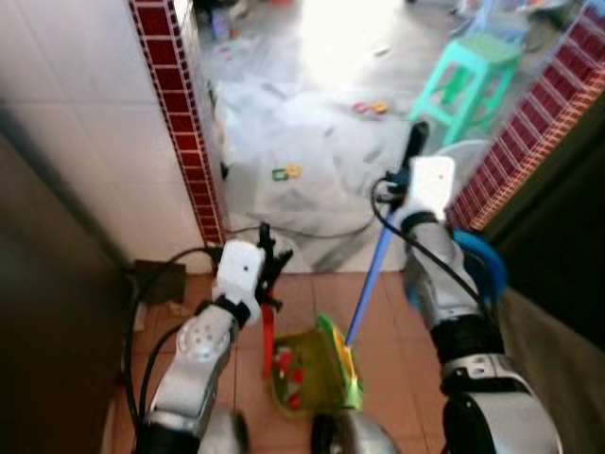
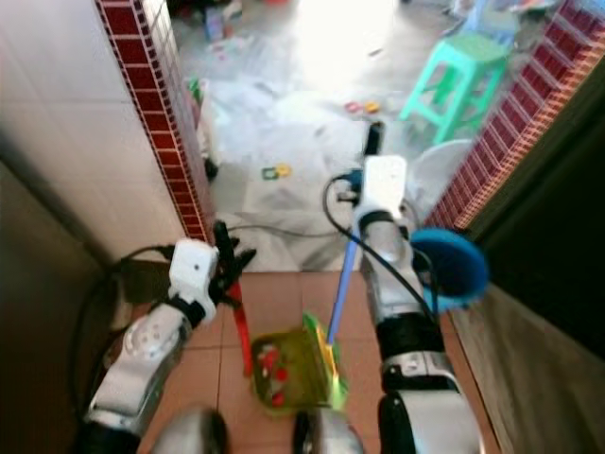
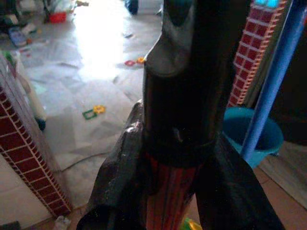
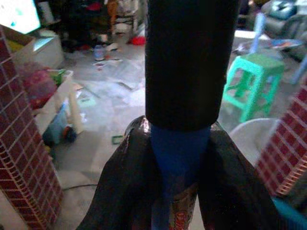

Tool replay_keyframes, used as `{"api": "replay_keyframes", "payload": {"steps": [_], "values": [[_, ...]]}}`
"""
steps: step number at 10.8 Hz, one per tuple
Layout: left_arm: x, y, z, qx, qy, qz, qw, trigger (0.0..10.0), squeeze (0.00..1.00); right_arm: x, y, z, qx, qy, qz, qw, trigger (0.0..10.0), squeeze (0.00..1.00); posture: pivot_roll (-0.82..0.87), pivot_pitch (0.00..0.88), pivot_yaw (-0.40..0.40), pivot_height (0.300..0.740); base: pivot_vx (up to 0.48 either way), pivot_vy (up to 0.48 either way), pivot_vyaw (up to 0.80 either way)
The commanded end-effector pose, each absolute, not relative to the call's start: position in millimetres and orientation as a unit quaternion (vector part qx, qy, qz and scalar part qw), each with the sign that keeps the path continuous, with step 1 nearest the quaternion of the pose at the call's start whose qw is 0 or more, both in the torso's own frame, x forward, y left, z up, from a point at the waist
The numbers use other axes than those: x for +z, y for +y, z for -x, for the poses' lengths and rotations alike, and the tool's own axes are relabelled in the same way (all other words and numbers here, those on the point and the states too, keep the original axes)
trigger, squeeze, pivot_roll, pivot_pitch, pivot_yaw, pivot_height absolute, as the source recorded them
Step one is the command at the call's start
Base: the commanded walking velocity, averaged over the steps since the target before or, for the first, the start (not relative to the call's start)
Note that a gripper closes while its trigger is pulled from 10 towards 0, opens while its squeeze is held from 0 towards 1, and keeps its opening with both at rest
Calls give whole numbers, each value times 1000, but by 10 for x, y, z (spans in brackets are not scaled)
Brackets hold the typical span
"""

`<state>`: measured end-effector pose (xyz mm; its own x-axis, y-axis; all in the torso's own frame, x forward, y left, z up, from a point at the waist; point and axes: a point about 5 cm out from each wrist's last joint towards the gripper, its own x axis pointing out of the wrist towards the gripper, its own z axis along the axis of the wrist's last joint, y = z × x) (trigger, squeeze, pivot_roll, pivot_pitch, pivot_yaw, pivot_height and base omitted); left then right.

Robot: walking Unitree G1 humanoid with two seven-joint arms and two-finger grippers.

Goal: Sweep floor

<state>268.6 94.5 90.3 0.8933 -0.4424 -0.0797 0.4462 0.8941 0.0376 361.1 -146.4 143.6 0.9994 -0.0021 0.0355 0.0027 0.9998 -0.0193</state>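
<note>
My right gripper (image 1: 408, 180) is shut on the blue broom handle (image 1: 371, 274), which slants down to the floor beside a green dustpan (image 1: 312, 369). The dustpan holds several small red bits. My left gripper (image 1: 269, 260) is shut on the dustpan's red handle (image 1: 267, 331), which rises upright from the pan. In the left wrist view the red handle (image 3: 168, 201) sits between the black fingers (image 3: 120, 172). In the right wrist view the blue handle (image 4: 172, 158) with its black grip runs between the fingers (image 4: 124, 177). Small coloured toy pieces (image 1: 285, 172) lie on the grey floor ahead.
A red-brick tiled wall corner (image 1: 184, 123) stands at the left. A green stool (image 1: 468, 80) is ahead right, near a red-brick wall (image 1: 539, 123). A blue bucket (image 1: 482, 265) sits by my right arm. A black cable (image 1: 302, 232) crosses the doorway. More clutter lies far back.
</note>
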Motion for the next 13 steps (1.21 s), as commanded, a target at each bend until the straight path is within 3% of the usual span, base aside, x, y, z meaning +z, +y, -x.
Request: {"api": "replay_keyframes", "payload": {"steps": [1,4,8,13], "values": [[916,920,-2670,-237,33,-19,971,10000,0,1492,-1421,-3625,3,-28,14,1000,10000,0,-22,91,-34,740,-304,0,0],[945,1002,-2738,-235,27,-30,971,10000,0,1408,-1550,-3569,-12,-35,27,999,10000,0,-25,44,-8,740,-295,0,0],[1077,1106,-2973,-238,11,-44,970,10000,0,1330,-1707,-3502,-54,-40,4,998,10000,0,-51,0,93,740,0,0,0],[1123,1331,-2938,-142,9,87,986,10000,0,1311,-1648,-3487,-6,-30,27,999,10000,0,-32,4,-2,740,0,0,0]]}}
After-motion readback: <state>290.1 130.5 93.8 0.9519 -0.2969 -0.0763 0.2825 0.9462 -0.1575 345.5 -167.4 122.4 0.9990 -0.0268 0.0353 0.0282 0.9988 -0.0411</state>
